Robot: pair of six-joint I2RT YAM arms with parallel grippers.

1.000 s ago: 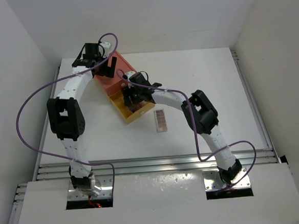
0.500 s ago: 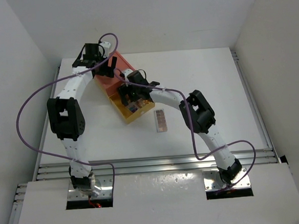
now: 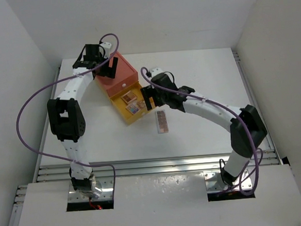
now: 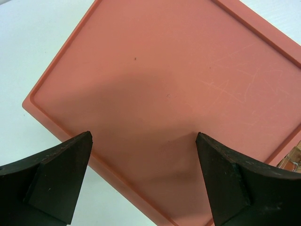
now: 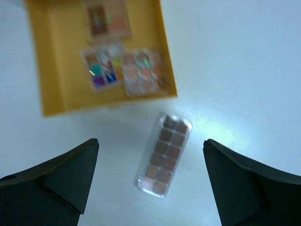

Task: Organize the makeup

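A long eyeshadow palette [image 3: 162, 121] of brownish-pink squares lies on the white table; in the right wrist view this palette [image 5: 164, 155] lies between my open fingers, below them. The yellow drawer [image 3: 132, 106] stands pulled out of the orange box [image 3: 118, 75] and holds three small palettes [image 5: 121, 71]. My right gripper [image 3: 148, 99] is open and empty, above the drawer's near right corner. My left gripper [image 3: 109, 69] is open and empty over the orange box lid [image 4: 169, 94]. No brushes or pencil sticks are in view.
The white table [image 3: 205, 88] is walled at the left, back and right. A metal rail [image 3: 154, 164] runs along the near edge. A purple cable [image 3: 24, 111] loops out to the left of the left arm.
My right gripper has drawn back out of the yellow drawer to the right, and its arm has swung out rightward. Palettes now show in the drawer. The left arm has not moved.
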